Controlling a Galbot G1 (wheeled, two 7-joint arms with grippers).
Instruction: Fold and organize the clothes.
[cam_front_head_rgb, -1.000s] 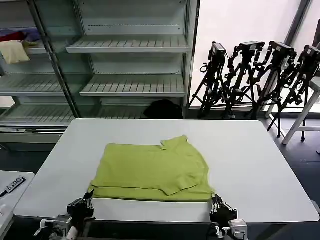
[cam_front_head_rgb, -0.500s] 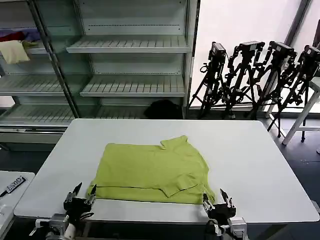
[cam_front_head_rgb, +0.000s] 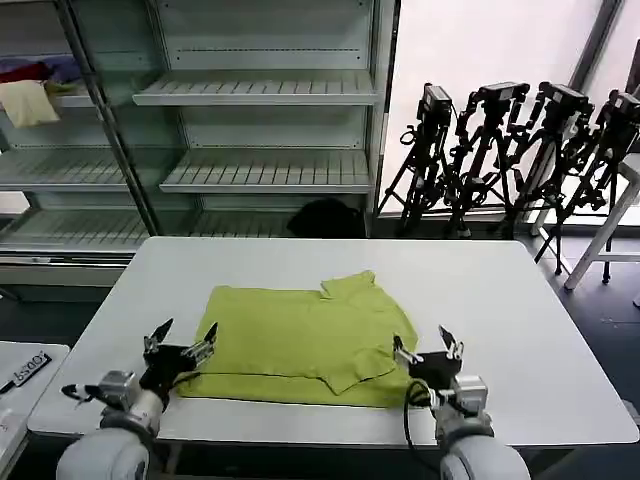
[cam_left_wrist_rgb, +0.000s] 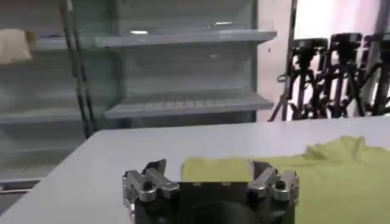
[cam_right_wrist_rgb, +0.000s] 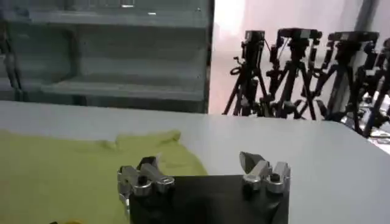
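— The lime-green soft short-sleeved T-shirt (cam_front_head_rgb: 305, 345), how does it lie?
— Folded flat mid white table (cam_front_head_rgb: 500, 300), long axis left to right, sleeve toward the grey shelving (cam_front_head_rgb: 265, 170).
— Grippers?
— Left gripper (cam_front_head_rgb: 181, 343) and right gripper (cam_front_head_rgb: 427, 349) both spread wide, above its near corners.

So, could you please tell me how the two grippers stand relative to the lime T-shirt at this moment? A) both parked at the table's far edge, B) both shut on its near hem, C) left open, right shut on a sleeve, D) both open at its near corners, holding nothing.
D: the left gripper and the right gripper each have their fingers spread at the near corners of the T-shirt, which lies flat on the table, ungrasped.
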